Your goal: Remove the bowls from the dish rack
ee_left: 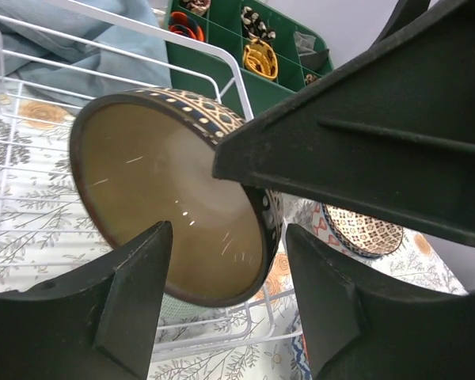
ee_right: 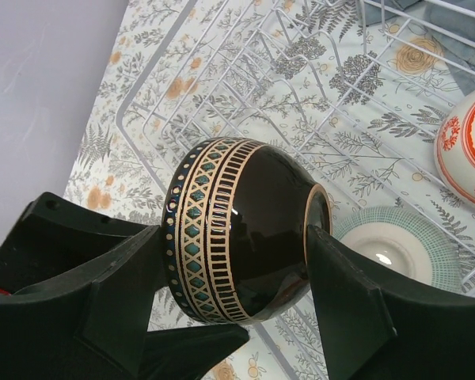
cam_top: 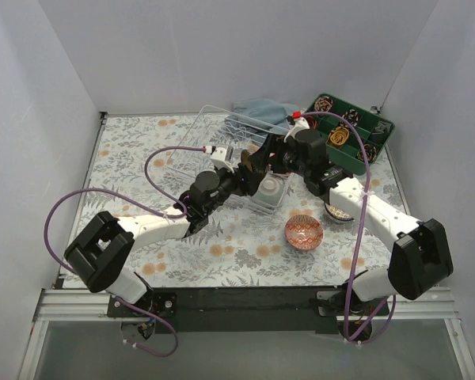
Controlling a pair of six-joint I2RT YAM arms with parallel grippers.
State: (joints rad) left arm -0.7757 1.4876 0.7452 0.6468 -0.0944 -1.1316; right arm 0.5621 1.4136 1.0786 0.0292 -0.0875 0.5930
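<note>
Two arms meet over the dish rack [cam_top: 194,146], which sits towards the far edge of the worktop [cam_top: 245,257], about midway along it. The right gripper [ee_right: 236,253] has hold of a black bowl [ee_right: 237,229] with a gold and teal band. One finger presses at the banded rim and the other at the foot, so the bowl hangs on its side above the rack's wires.

The left gripper [ee_left: 228,237] faces the bowl's brown inside. Its fingers are parted on either side of the lower rim, and I cannot tell whether they touch it.

Down in the rack, at its near right end, lies a pale bowl with a green rim [ee_right: 388,249], and just beside it is a white bowl with orange markings [ee_right: 467,150].

Out on the worktop, a red patterned bowl [cam_top: 303,232] stands near the front edge, right of the middle. Another patterned bowl [cam_top: 338,214] is close by, half hidden under the right arm.

A green compartment tray [cam_top: 352,131] fills the far right corner. A blue cloth [cam_top: 261,111] lies bunched at the far edge, just behind the rack.
</note>
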